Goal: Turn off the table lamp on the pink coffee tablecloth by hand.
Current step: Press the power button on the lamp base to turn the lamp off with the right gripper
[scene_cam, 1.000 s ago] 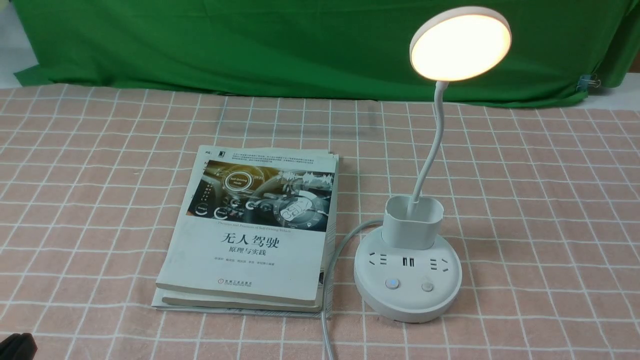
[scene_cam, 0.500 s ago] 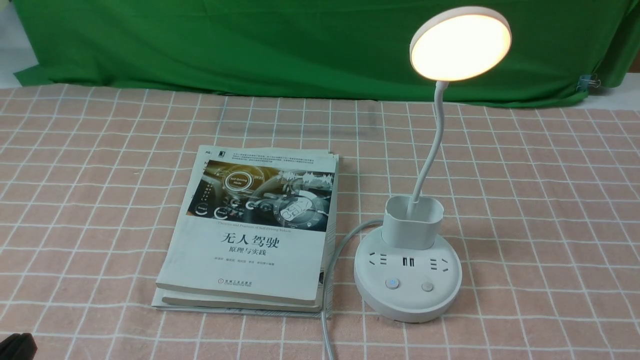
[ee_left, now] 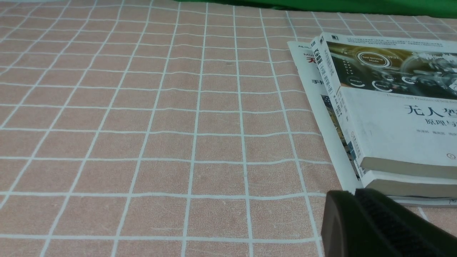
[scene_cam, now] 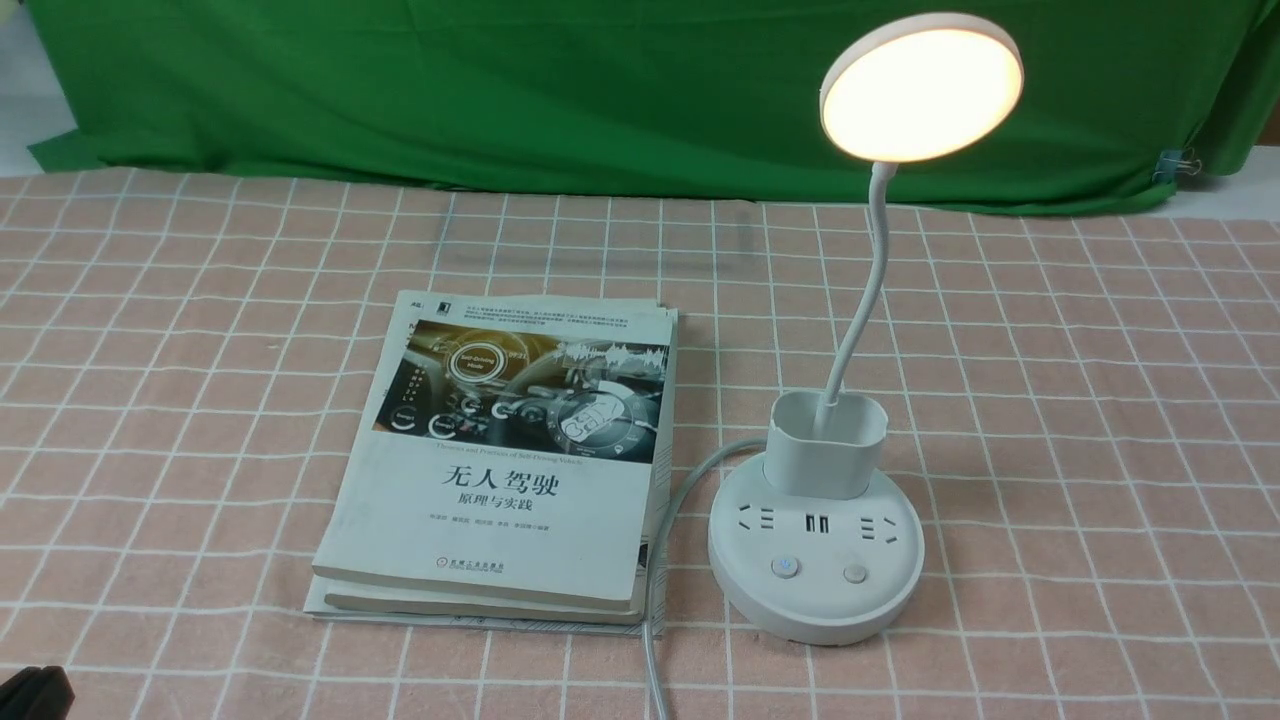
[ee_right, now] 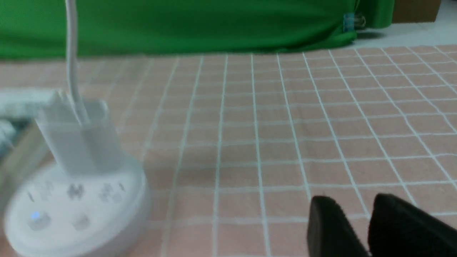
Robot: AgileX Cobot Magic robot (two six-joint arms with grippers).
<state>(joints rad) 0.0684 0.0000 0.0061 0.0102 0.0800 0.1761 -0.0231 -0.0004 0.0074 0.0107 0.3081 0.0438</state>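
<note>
The white table lamp [scene_cam: 815, 565] stands on the pink coffee tablecloth [scene_cam: 1100, 400], right of centre. Its disc head [scene_cam: 920, 88] glows warm yellow. The round base has two buttons: the left one [scene_cam: 785, 568] shows a blue light, the right one [scene_cam: 853, 573] is plain. My left gripper [ee_left: 355, 193] is shut and empty, well above the cloth by the books' corner. My right gripper [ee_right: 353, 205] has a narrow gap between its fingertips and is empty. It hovers over the cloth beside the blurred lamp base [ee_right: 75, 210], apart from it.
Two stacked books [scene_cam: 500, 460] lie just left of the lamp, with its grey cord [scene_cam: 655, 600] running between them toward the front edge. A green cloth [scene_cam: 500, 90] hangs at the back. A black part of my left arm [scene_cam: 35, 692] shows at the front-left corner.
</note>
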